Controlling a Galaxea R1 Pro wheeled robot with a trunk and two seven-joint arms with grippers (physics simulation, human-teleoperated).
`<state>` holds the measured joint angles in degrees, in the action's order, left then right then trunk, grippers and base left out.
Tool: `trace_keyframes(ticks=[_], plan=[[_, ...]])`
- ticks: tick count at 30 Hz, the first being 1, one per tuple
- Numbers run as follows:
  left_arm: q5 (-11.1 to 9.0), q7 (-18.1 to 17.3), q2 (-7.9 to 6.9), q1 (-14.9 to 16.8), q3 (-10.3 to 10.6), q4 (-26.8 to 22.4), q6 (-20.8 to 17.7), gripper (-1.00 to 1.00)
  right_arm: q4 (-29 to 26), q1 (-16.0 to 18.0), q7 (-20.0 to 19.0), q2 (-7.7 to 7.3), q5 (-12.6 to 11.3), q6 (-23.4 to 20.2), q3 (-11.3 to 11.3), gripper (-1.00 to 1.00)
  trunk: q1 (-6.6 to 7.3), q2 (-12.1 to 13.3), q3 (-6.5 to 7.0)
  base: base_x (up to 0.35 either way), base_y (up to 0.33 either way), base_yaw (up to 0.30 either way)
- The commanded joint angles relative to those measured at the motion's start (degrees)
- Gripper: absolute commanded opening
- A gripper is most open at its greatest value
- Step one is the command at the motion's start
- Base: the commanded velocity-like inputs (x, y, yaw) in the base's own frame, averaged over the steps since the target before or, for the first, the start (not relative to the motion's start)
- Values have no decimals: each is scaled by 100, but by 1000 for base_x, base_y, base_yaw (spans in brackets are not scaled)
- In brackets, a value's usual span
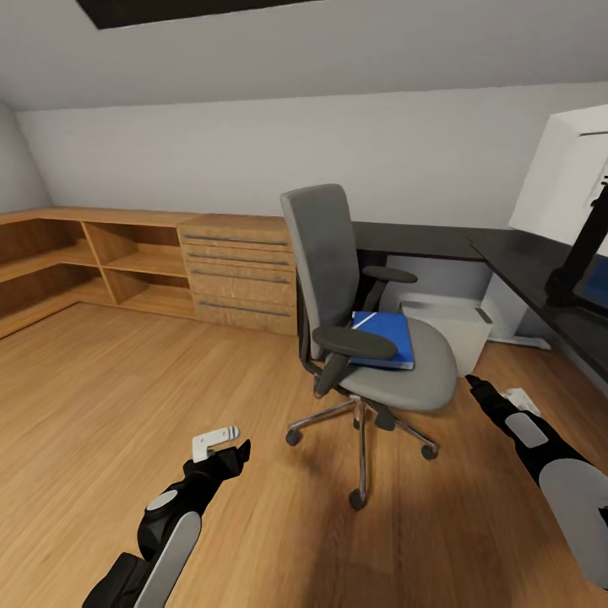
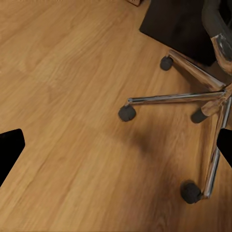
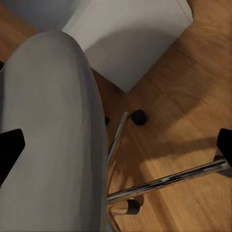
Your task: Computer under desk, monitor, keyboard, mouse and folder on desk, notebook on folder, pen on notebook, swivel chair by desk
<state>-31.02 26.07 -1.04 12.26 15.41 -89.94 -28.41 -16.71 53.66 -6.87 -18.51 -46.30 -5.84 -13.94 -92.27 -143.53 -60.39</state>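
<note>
The blue folder (image 1: 384, 336) lies flat on the seat of the swivel chair (image 1: 325, 253) at frame centre, likely light, stiff and slick, best pinched at its near edge, while both the left gripper (image 1: 236, 452) and the right gripper (image 1: 473, 384) hover with jaws spread wide, empty.

Open wood floor (image 1: 127, 405) on my left side, nothing blocking. Swivel chair (image 1: 355, 287) sits dead centre: near armrest (image 1: 355, 342) overhangs the folder (image 1: 388, 338), chrome legs (image 2: 174, 99) spread low. Desk (image 1: 549, 287) edge and white computer (image 1: 452, 325) crowd my right.
</note>
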Motion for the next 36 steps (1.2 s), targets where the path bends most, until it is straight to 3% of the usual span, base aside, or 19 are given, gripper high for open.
trace_keyframes(ticks=[1, 15, 20, 36], plan=[[-61, 60, -7, 5, 1, -9, -6, 100, 1, 3, -22, 0, -30, -35, -40, 100, 0, -2, -5, 96, -22, 0], [-85, 27, -10, 5, -275, -14, -34, 100, 85, 0, 1, 10, -211, -50, -203, 100, 0, -2, -5, 151, -23, 0], [-88, 27, -10, 5, -306, -14, -41, 100, 132, -2, -13, 27, -436, -52, -203, 100, 0, -2, -5, 161, -1, 0], [-86, 30, -10, 5, -330, -31, -33, 100, 336, -3, -32, 45, -539, -51, -206, 100, 0, -2, -5, 92, 0, 0]])
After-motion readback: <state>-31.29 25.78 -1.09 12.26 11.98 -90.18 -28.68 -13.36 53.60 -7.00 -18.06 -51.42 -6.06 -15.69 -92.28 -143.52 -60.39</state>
